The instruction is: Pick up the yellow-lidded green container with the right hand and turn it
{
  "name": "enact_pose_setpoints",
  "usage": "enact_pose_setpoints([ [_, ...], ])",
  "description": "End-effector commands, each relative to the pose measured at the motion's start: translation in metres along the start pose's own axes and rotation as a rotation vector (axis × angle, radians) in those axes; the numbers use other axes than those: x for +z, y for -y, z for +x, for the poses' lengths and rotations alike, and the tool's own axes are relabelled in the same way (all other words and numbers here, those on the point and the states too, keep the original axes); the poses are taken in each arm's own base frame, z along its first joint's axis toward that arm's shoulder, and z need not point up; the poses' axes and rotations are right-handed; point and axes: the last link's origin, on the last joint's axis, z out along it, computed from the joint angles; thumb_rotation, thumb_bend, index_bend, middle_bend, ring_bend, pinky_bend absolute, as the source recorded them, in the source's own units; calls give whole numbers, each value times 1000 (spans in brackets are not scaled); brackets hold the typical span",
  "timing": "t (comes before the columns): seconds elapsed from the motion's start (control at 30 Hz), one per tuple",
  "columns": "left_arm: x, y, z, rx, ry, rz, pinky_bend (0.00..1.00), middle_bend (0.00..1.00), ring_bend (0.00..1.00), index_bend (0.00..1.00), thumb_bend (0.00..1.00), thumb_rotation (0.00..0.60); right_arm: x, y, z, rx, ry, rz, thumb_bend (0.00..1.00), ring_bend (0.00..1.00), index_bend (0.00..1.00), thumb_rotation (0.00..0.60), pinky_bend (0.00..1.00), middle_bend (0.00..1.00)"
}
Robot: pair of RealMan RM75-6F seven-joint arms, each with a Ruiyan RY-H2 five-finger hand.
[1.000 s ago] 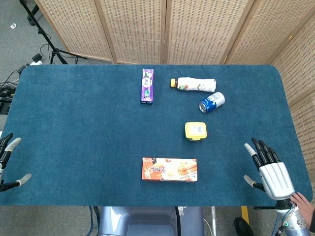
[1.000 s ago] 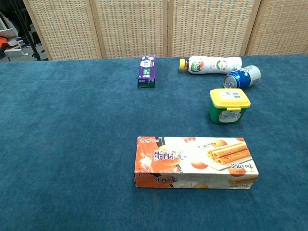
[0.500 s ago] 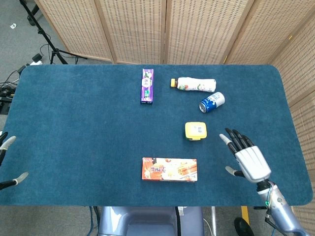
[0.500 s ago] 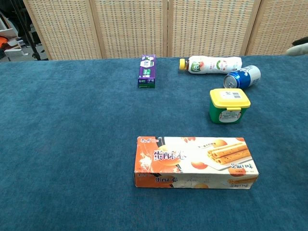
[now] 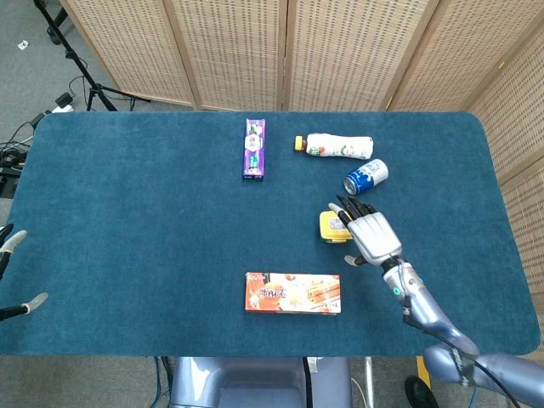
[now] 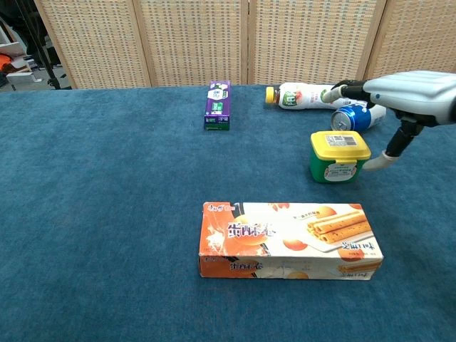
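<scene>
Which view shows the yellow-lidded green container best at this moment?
The chest view: the container shows whole, yellow lid, green body and front label, with the right hand above and beside it. In the head view, that hand covers part of the lid.

The right hand [image 5: 371,236] has a ribbed silver-white back shell, black fingers [image 5: 350,205] with pale grey tips, and a wrist bearing a small green light that joins a glossy blue-grey arm [image 5: 429,314], while the left hand [image 5: 12,272] shows only dark fingers tipped in light grey.
</scene>
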Motion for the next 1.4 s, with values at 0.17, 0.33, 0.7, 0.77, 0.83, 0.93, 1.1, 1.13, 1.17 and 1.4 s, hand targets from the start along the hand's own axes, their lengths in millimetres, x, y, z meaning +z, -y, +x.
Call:
enact_pose_setpoints([
  [0.17,5,2,-2,2,12,14,80,0,0,52,0,600,30,7,-15,-79,69,-38,0,0,73,600,181,13],
  [0.33,7,4,-3,4,17,23,80,0,0,52,0,600,39,9,-20,-92,86,-55,0,0,127,600,181,125],
  [0.7,8,4,-3,3,19,27,80,0,0,52,0,600,52,13,-27,-88,55,-63,296,295,508,600,222,525],
  [0.77,8,4,-4,-1,22,26,80,0,0,52,0,600,51,13,-25,-85,42,-58,363,327,530,600,251,548],
  [0.83,8,4,-4,-2,26,23,80,0,0,52,0,600,49,11,-22,-80,24,-53,408,337,536,600,266,553],
  [0.93,8,3,-5,2,34,15,80,0,0,52,0,600,37,5,-9,-96,-15,-31,414,337,536,600,268,553],
  [1.1,7,1,-6,5,37,7,80,0,0,52,0,600,8,-17,9,-142,-21,-10,414,337,536,600,268,549],
  [1.13,6,0,-6,5,36,5,80,0,0,52,0,600,1,-23,10,-149,-5,-9,419,337,536,600,268,547],
  [1.17,6,0,-6,4,35,3,80,0,0,52,0,600,-7,-29,11,-153,17,-8,423,337,536,600,269,546],
  [1.4,-2,-12,-12,29,51,-46,80,0,0,51,0,600,-59,-84,-6,-254,111,13,436,337,536,600,288,544],
])
